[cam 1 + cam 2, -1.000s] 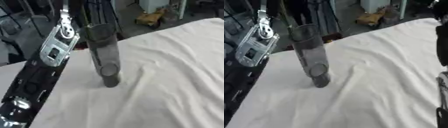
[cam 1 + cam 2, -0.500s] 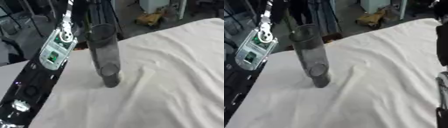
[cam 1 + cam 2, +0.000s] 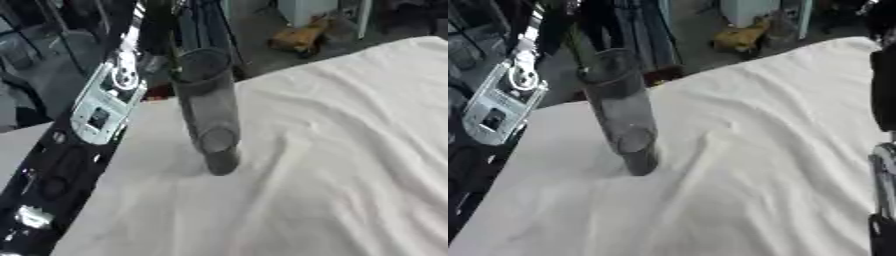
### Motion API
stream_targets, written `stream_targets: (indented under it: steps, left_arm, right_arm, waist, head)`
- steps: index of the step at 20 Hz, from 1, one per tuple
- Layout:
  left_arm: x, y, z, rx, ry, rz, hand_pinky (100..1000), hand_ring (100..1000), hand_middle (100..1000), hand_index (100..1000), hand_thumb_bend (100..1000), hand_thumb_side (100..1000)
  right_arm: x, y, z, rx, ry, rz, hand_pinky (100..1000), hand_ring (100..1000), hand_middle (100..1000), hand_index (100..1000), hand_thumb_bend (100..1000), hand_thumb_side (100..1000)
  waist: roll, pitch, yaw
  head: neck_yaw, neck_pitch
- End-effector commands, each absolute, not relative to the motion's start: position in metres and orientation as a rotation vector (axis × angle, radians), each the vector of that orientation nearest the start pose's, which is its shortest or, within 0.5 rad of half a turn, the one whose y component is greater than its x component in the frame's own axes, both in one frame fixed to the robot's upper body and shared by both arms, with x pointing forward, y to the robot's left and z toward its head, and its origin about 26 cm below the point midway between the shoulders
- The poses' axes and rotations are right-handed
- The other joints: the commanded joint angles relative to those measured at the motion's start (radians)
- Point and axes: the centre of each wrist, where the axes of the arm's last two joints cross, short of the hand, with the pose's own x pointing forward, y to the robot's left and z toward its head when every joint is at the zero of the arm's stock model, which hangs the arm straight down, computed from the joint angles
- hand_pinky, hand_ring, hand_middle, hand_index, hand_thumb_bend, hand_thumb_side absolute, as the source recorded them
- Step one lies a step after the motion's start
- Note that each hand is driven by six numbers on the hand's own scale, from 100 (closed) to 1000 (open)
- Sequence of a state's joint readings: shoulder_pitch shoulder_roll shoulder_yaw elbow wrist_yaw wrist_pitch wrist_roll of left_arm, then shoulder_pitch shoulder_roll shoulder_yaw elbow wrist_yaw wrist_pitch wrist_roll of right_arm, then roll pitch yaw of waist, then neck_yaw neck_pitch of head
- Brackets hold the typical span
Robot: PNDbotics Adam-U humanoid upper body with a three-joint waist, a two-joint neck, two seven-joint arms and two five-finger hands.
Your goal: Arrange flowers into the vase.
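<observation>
Vase (image 3: 210, 110) near cloth's (image 3: 350, 150) left edge; wide room rightward; hand grips untellable

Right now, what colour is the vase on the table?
The vase is a dark, smoky grey see-through cylinder; it shows best in the left eye view.

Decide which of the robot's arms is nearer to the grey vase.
Left. The left arm rises just beside the grey vase, on its left. The right arm stays at the picture's right edge, across the white cloth.
</observation>
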State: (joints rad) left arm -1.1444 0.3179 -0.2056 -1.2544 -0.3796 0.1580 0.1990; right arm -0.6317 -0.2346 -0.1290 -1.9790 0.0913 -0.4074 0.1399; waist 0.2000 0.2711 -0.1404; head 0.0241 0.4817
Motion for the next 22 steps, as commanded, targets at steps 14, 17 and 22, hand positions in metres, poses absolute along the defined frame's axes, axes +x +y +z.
stream_targets:
  steps: [14,17,22]
  left_arm:
    - [0.431,0.17,0.344,0.781,-2.237,-0.723,761,938,1000,1000,100,1000]
    - [0.43,0.171,0.345,0.783,-2.228,-0.756,771,945,1000,1000,100,1000]
    - [0.429,0.172,0.345,0.785,-2.212,-0.794,784,954,1000,1000,100,1000]
  right_arm:
    - [0.313,-0.243,0.301,0.217,3.177,-0.566,794,832,766,918,124,1000]
    - [0.313,-0.243,0.3,0.217,3.178,-0.564,793,832,766,918,121,1000]
    - [0.313,-0.243,0.3,0.216,3.179,-0.562,793,832,766,918,120,1000]
  waist:
    - [-0.02,-0.024,0.008]
    - [-0.02,-0.024,0.009]
    - [-0.019,-0.025,0.01]
  head:
    - [-0.006,-0.012]
    - [-0.007,-0.012]
    - [-0.007,-0.013]
